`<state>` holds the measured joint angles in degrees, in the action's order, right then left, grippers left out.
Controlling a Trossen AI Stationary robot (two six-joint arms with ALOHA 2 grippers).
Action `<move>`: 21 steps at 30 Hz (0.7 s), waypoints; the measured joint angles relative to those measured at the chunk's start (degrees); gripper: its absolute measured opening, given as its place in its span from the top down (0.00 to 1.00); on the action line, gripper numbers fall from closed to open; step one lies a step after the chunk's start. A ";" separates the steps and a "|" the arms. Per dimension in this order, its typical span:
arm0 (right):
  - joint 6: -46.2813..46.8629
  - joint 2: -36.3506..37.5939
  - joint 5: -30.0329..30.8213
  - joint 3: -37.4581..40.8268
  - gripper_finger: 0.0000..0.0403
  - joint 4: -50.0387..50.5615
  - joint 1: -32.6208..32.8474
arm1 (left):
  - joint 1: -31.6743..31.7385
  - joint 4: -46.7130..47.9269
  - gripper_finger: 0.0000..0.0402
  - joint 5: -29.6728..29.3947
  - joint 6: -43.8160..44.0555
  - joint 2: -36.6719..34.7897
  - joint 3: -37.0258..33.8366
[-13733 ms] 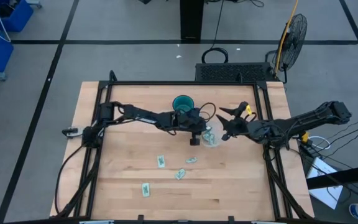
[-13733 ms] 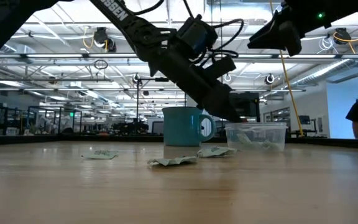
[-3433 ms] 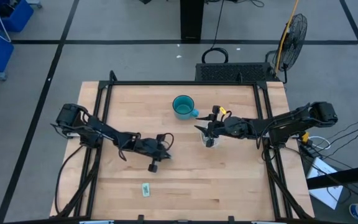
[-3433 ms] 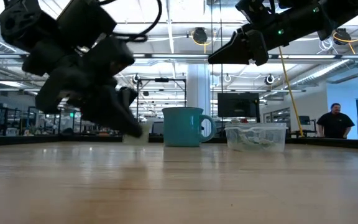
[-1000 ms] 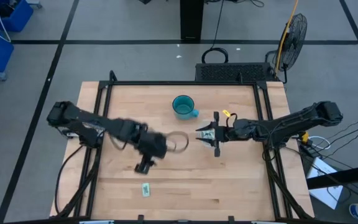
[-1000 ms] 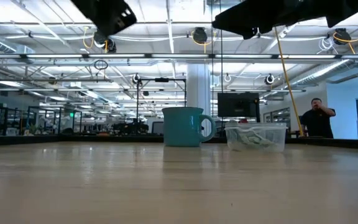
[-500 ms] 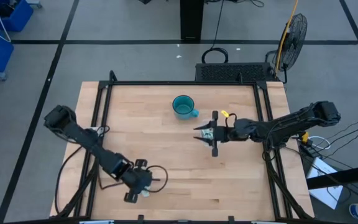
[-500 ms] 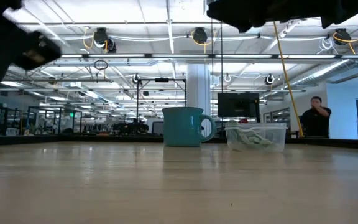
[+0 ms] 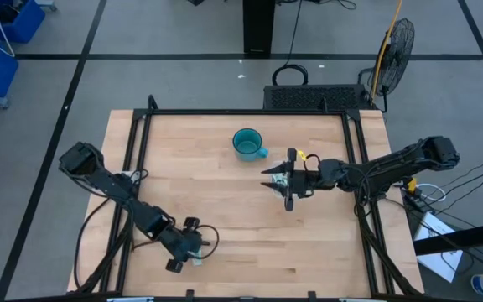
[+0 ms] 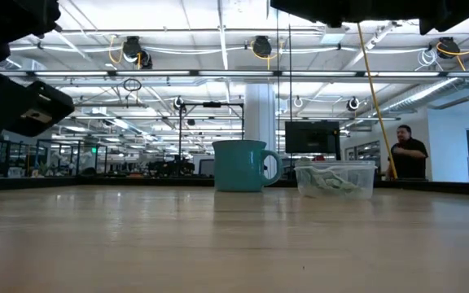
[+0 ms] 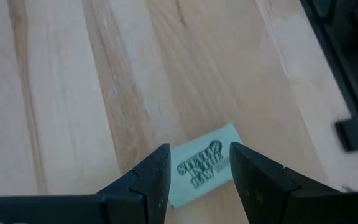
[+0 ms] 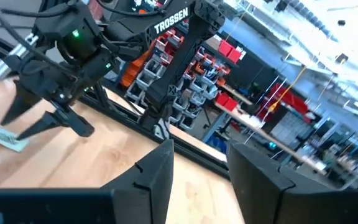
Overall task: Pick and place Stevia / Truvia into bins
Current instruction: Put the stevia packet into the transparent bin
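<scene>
One pale green and white Stevia packet (image 11: pixel 202 167) lies flat on the wood near the table's near left edge (image 9: pixel 197 257); the right wrist view shows it far off (image 12: pixel 5 138). My left gripper (image 11: pixel 199 149) hovers over it, open, one finger on each side (image 9: pixel 189 252). The clear bin (image 10: pixel 335 179) stands right of the teal mug with several packets inside. My right gripper (image 9: pixel 271 179) hangs open above the bin and covers most of it in the high view; its fingers (image 12: pixel 160 168) hold nothing.
The teal mug (image 9: pixel 246 143) (image 10: pixel 243 165) stands toward the far edge, just left of the bin. Black frame rails (image 9: pixel 132 193) run along the table's left, right and far sides. Bare wood lies between the two arms. A person (image 10: pixel 405 155) stands in the room beyond.
My left arm has swung from the table's middle toward the near left edge and come down over the packet, opening. My right gripper has moved from beside the bin to above it. The person in the background has shifted.
</scene>
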<state>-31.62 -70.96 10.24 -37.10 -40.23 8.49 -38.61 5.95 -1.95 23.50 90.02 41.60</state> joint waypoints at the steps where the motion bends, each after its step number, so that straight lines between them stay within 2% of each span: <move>1: -0.85 0.00 0.00 0.00 0.65 -0.11 0.00 | 0.02 -1.36 0.58 -0.09 0.67 0.00 -0.57; 10: -8.04 0.00 0.00 0.00 0.65 -0.33 0.00 | 0.00 -3.27 0.58 -0.06 0.64 0.00 -3.41; 21: -8.57 0.00 0.02 0.00 0.65 -1.44 -0.02 | 0.02 -2.15 0.58 -2.52 -4.63 0.00 -5.11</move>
<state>-40.18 -70.96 10.26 -37.10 -41.67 8.47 -38.59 3.80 -4.47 18.87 90.02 36.49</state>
